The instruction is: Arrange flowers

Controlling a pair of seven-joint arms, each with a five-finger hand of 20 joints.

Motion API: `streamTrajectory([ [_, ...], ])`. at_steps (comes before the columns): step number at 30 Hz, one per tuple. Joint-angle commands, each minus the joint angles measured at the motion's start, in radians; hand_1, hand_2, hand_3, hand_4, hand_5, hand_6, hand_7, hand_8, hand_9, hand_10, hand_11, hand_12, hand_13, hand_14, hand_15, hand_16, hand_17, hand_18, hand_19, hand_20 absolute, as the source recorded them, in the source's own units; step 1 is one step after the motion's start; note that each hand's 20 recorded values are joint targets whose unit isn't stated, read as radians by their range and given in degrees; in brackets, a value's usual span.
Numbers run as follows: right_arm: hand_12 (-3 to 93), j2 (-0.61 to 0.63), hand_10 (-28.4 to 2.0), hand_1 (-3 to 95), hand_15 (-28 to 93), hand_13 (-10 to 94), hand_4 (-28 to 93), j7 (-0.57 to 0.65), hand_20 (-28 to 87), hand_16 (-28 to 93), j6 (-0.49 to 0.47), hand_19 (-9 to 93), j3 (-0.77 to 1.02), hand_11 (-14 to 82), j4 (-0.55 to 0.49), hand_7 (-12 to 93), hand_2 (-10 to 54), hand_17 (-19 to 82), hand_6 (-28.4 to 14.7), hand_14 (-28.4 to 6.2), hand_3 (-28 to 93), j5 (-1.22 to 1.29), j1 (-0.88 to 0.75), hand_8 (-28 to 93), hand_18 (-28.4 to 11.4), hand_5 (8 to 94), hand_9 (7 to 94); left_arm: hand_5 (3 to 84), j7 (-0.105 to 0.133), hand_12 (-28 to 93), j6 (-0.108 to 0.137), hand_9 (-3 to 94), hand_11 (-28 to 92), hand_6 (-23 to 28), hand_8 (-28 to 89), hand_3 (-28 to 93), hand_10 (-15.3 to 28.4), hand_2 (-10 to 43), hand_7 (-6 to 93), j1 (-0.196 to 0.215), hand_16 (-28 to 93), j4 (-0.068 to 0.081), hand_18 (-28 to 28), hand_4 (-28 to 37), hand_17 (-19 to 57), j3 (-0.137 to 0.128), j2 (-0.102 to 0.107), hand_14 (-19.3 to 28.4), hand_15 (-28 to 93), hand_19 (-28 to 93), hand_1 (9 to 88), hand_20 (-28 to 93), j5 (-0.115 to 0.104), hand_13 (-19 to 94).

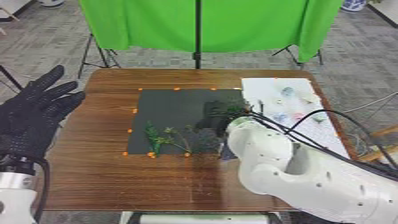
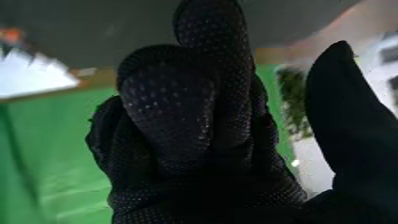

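My right hand point(image 1: 213, 117) is over the dark mat point(image 1: 169, 105), left of the white sheet point(image 1: 258, 87). In the right wrist view my right hand point(image 2: 178, 125) has its fingers relaxed, with the thumb standing apart. Some dark green leafy stuff point(image 2: 293, 97) shows between thumb and fingers; I cannot tell whether it touches the hand. Green sprigs point(image 1: 153, 137) and a thin-stemmed sprig point(image 1: 182, 140) lie on the mat's lower part. Small pale flowers point(image 1: 287, 92) in blue, pink and white are spread on the sheet. My left hand point(image 1: 40, 107) is open at the table's left side.
The brown wooden table point(image 1: 98, 150) extends around the mat, which has orange tape pieces along its edges. My right arm point(image 1: 275, 155) and its black cables cross the table's right side and part of the sheet. A green backdrop point(image 1: 151, 25) stands behind the table.
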Motion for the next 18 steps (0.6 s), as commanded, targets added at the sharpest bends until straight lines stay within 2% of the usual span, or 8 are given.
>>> streamTrajectory([
  [1,17.6,0.031,-16.7,28.8,57,84,-20,0.076,26,17,0.142,93,0.009,26.6,0.171,14,1.0,54,-6.6,-9.9,72,-0.042,0.072,-10,-19.9,71.6,85.7,33.4,0.013,11,0.017,28.6,26,8.7,-8,76,19.2,8.3,10.0,0.007,-10,0.004,28.3,-28.2,-9.4,0.016,-0.007,27.2,52,58,21.1,-1,-0.005,22],
  [3,16.7,0.032,-18.1,28.9,56,81,-20,0.093,19,16,0.165,93,0.002,24.9,0.218,14,1.0,52,-7.1,-11.5,72,-0.023,0.090,-10,-20.2,69.2,81.5,33.4,0.007,11,0.005,28.6,26,8.7,-8,76,19.2,8.3,9.9,0.003,-10,0.006,28.3,-28.2,-9.4,0.015,-0.005,27.2,52,58,21.2,-1,-0.001,22],
  [5,15.9,0.024,-19.2,28.7,57,79,-20,0.115,14,15,0.122,93,0.006,24.0,0.264,14,0.6,51,-7.9,-12.4,73,-0.022,0.094,-10,-20.2,66.2,77.7,33.4,0.008,11,0.006,28.7,26,8.7,-8,76,19.2,8.3,9.9,0.003,-10,0.005,28.3,-28.2,-9.4,0.021,-0.005,27.2,52,58,21.2,-1,-0.003,22],
  [7,15.4,0.030,-20.0,28.6,57,77,-20,0.130,12,14,0.139,93,-0.025,23.0,0.292,14,0.1,50,-8.2,-13.0,73,-0.008,0.119,-10,-20.2,63.6,75.3,33.4,0.010,11,0.002,28.6,26,8.7,-8,76,19.1,8.4,9.9,-0.008,-10,0.008,28.3,-28.2,-9.4,0.029,-0.003,27.1,52,58,21.2,-1,-0.003,22],
  [10,15.2,0.020,-20.6,28.9,57,77,-21,0.152,11,14,0.121,93,-0.027,22.4,0.329,13,-0.5,50,-8.6,-13.3,73,-0.012,0.120,-10,-20.3,61.4,73.8,33.4,0.002,11,0.001,28.6,26,8.7,-8,76,19.2,8.3,10.0,-0.011,-10,0.008,28.3,-28.2,-9.5,0.029,-0.005,27.2,52,58,21.2,-1,0.001,22],
  [11,15.2,0.020,-20.7,29.1,57,77,-21,0.155,11,14,0.119,93,-0.036,22.5,0.337,13,-0.8,50,-8.6,-13.4,73,-0.014,0.124,-10,-20.3,60.8,73.3,33.4,0.008,11,0.005,28.6,26,8.7,-8,76,19.2,8.3,9.9,-0.007,-10,0.007,28.3,-28.2,-9.5,0.030,-0.004,27.2,52,58,21.2,-1,-0.003,22],
  [14,15.1,0.017,-21.0,29.0,58,76,-21,0.168,10,14,0.088,93,-0.032,22.4,0.352,13,-1.5,50,-8.9,-13.5,72,0.000,0.116,-10,-20.3,60.0,72.2,33.4,-0.002,11,0.000,28.7,26,8.7,-8,76,19.2,8.3,9.8,-0.017,-10,0.009,28.3,-28.2,-9.5,0.032,-0.008,27.2,52,58,21.1,-1,0.000,22],
  [18,15.2,0.011,-21.1,28.9,59,76,-21,0.169,11,14,0.061,93,-0.033,22.6,0.363,13,-2.2,50,-8.9,-13.5,71,0.011,0.103,-10,-20.3,59.0,72.0,33.2,-0.002,11,-0.004,28.4,26,8.7,-8,76,19.3,8.4,10.2,-0.025,-10,0.013,28.2,-28.1,-9.7,0.039,-0.004,27.2,53,59,21.0,-1,0.000,22],
])
